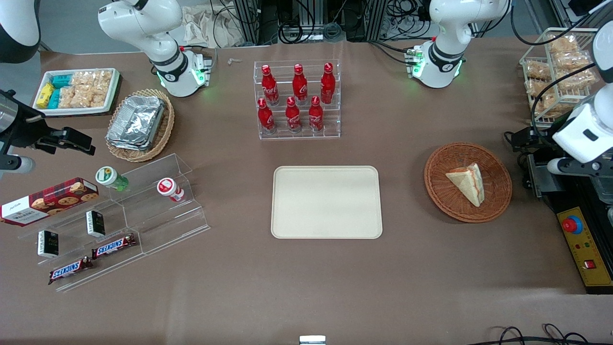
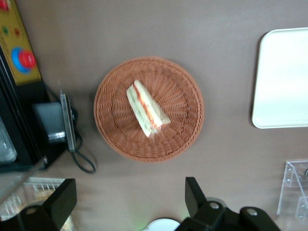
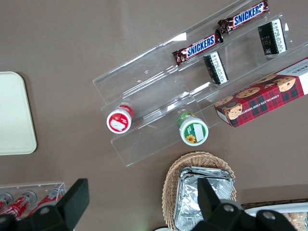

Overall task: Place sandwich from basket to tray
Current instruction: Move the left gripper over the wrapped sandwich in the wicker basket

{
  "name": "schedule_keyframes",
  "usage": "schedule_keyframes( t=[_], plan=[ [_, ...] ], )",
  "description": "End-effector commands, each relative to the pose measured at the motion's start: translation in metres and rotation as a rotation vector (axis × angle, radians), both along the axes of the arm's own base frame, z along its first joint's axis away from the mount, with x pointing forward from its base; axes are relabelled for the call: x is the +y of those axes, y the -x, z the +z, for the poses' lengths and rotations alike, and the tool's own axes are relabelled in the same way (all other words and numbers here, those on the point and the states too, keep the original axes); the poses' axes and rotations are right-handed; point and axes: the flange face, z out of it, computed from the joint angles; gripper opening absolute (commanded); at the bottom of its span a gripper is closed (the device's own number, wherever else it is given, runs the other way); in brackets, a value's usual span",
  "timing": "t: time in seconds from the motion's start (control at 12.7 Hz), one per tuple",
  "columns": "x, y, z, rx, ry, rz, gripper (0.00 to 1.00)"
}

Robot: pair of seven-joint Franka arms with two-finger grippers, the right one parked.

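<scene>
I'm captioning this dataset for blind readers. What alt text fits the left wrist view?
A sandwich lies in a round wicker basket on a brown table, seen from above by the gripper, which hangs over the table beside the basket with jaws wide open. A beige tray sits apart from the basket.

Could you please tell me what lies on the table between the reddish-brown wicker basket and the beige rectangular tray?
Nothing: the front view shows only bare brown tabletop between the reddish-brown wicker basket and beige rectangular tray; the open gripper hovers to the right of the basket.
</scene>
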Motion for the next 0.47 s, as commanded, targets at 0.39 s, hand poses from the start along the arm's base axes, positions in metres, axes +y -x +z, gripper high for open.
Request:
schedule_keyframes(
  t=[0.39],
  plan=[
    [0.033,0.066,-0.093,-0.124,-0.052,0.379,1.00]
  ],
)
